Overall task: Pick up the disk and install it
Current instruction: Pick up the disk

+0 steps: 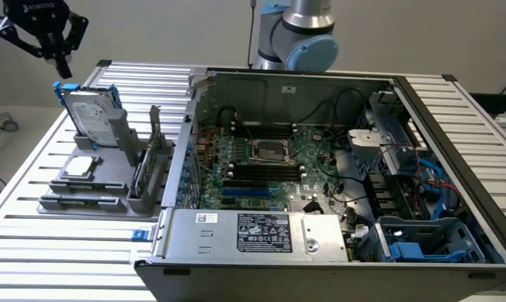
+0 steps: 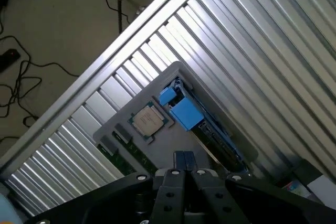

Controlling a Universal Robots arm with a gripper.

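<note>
Exterior view: the hand (image 1: pixel 62 70) hangs at the far edge of the exterior view's left, just above the disk (image 1: pixel 94 118) and clear of it. Its two fingers are clenched together on nothing. The disk stands on edge in a slot of the grey holder (image 1: pixel 84 202), which sits on the slatted bench (image 1: pixel 34 251) beside the open computer case (image 1: pixel 320 170). In the wrist view the hand (image 2: pixel 184 157) looks down on the disk (image 2: pixel 185 113), which lies just ahead of the closed fingertips with a gap between them. From there little of the disk can be made out beyond its blue top tab and a thin blue rail running away along the holder (image 2: pixel 176 74); its face is foreshortened to a sliver and its lower end passes behind the hand's dark body. In the exterior view the holder's wall cuts off the disk's lower edge, and the label's print is too small to read. The disk's long axis looks roughly up and down, tipped back a little, with the labelled face turned towards the near side and the exterior view's right. The processor chip (image 1: pixel 79 167) lies flat in the holder, nearer than the disk.
</note>
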